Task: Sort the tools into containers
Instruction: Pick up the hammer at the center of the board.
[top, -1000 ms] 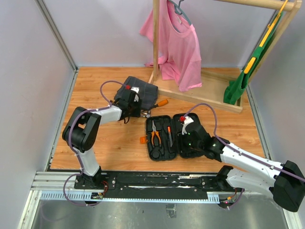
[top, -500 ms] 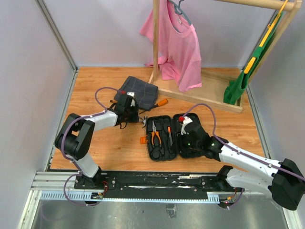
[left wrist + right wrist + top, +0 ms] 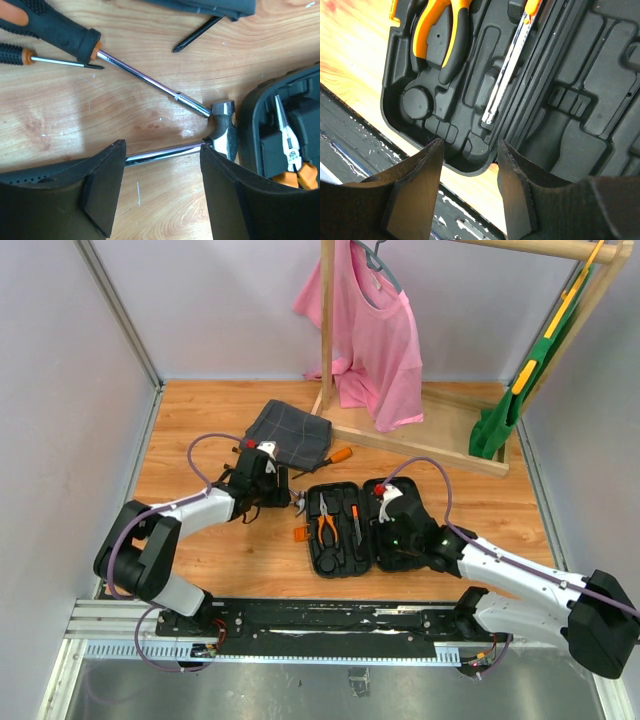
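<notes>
Hammer [image 3: 222,131] lies under the left gripper [image 3: 161,187], shaft spanning its parted, empty jaws finger to finger, head just beside the case [image 3: 254,102]; left arm nearer.

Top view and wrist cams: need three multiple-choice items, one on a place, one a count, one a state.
1. Where is the hammer?
A in the case
B on the table beside the case
C on the cloth

2. How many things lie in the case?
A none
B five
C two

3. The case is:
A open flat
B shut and clasped
C standing on edge

Answers:
1 B: its head rests on the wood just outside the case's rim.
2 C: only pliers and one utility knife sit inside.
3 A: both moulded halves face up.
</notes>
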You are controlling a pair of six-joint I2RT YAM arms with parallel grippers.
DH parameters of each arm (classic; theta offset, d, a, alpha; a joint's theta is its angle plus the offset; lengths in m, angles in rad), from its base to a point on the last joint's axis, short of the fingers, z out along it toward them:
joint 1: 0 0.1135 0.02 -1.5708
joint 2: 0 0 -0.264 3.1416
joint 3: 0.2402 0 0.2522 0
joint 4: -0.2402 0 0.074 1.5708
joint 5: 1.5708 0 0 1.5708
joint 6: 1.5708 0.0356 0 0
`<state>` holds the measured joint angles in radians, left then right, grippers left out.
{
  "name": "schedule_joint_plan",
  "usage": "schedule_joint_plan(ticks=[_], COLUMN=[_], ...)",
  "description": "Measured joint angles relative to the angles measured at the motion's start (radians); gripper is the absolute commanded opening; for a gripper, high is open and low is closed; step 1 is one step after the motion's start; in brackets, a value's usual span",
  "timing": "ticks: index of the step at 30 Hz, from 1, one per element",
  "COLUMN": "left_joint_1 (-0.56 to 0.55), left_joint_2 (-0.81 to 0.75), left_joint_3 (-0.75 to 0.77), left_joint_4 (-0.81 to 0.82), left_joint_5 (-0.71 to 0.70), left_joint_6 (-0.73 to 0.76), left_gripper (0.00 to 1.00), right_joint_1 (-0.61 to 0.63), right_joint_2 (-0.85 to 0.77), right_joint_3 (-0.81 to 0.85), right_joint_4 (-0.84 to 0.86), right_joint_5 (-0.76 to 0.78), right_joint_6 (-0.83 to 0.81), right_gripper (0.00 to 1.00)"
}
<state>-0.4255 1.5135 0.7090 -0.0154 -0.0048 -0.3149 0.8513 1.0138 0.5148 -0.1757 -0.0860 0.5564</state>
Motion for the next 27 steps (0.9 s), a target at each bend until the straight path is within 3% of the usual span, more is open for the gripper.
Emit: schedule_joint_plan(ticks=[13,27], left_joint_1=[0.0,-0.039], left_joint_2=[-0.071,-0.027], left_joint_3=[-0.074,-0.049], left_joint_4=[0.067,0.066], left_joint_5=[0.003,-0.036], left_joint_6=[0.06,0.154], left_gripper=[0.65,0.6], right_joint_1=[0.0,0.0], right_joint_2=[0.012,0.019], right_joint_3=[0.0,0.0], right_joint_4=[0.0,0.0], right_joint_5=[-0.017,-0.027], right_joint_6=[0.006,0.009], right_gripper=[0.49,0.5])
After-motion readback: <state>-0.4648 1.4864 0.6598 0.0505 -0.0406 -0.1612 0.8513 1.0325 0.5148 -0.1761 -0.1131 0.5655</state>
